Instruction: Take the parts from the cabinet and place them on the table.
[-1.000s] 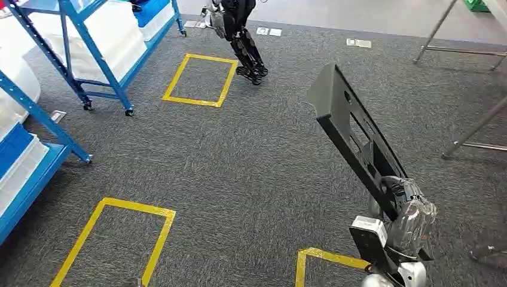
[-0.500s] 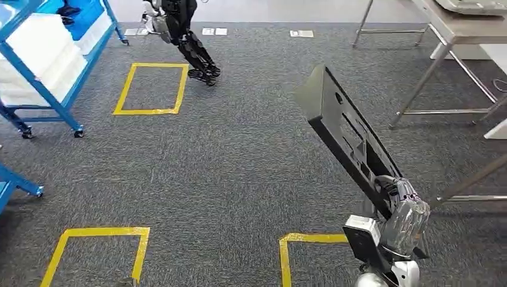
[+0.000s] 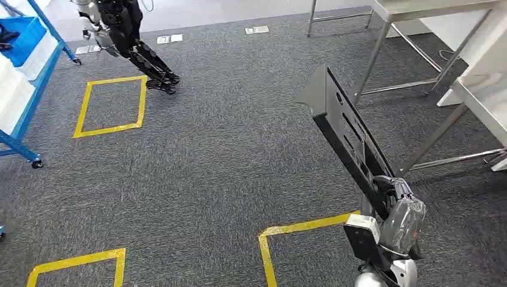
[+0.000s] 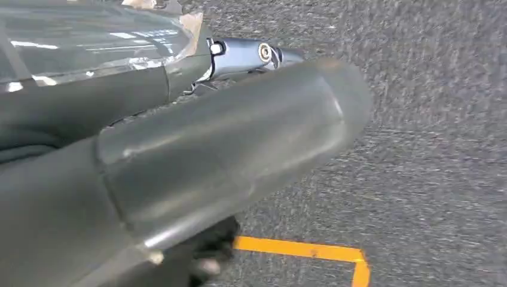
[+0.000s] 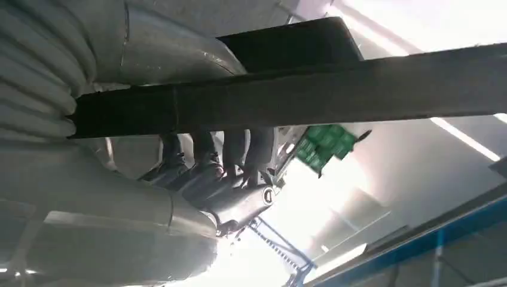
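Observation:
A long black plastic part (image 3: pixel 347 128) with slots stands slanted up from my right hand (image 3: pixel 402 212), which grips its lower end at the lower right of the head view. In the right wrist view the part (image 5: pixel 335 89) crosses as a dark bar, with the dark fingers (image 5: pixel 209 161) wrapped around it. My left hand (image 4: pixel 179 155) hangs over the grey carpet with its thick grey thumb stretched out and nothing in it. A steel table (image 3: pixel 418 7) stands at the far right, and another (image 3: pixel 484 95) is nearer on the right.
The blue wheeled cabinet (image 3: pixel 24 113) with white bins is at the far left. Another robot (image 3: pixel 125 36) stands at the back left beside a yellow floor square (image 3: pixel 110 104). A yellow tape corner (image 3: pixel 287 230) lies near my right arm. Steel table legs (image 3: pixel 370 60) rise just behind the part.
The camera has swung to the right: the cabinet has slid towards the left edge and the tables have come in on the right. The part stays in my right hand, held the same way.

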